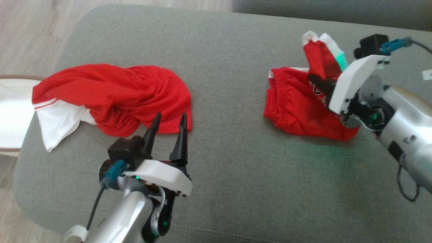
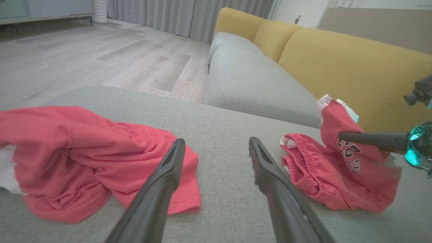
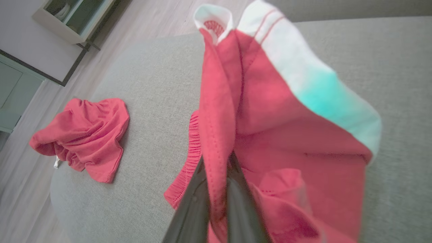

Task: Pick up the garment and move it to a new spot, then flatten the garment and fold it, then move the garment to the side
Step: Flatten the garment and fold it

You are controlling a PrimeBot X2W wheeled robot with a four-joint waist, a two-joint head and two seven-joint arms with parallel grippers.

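The red shorts (image 1: 297, 111) lay on the right of the grey cushion (image 1: 229, 67), one leg raised and pinched in the right jaws. The left jaws stood wide and empty, just near of the crumpled red shirt (image 1: 118, 91) on the left.

A grey fabric cushion (image 1: 236, 101) carries two pieces of clothing, well apart. A crumpled red shirt (image 1: 114, 98) lies toward its left edge, white part nearest the rim. Red shorts (image 1: 297, 108) lie bunched toward the right, one leg raised off the fabric.
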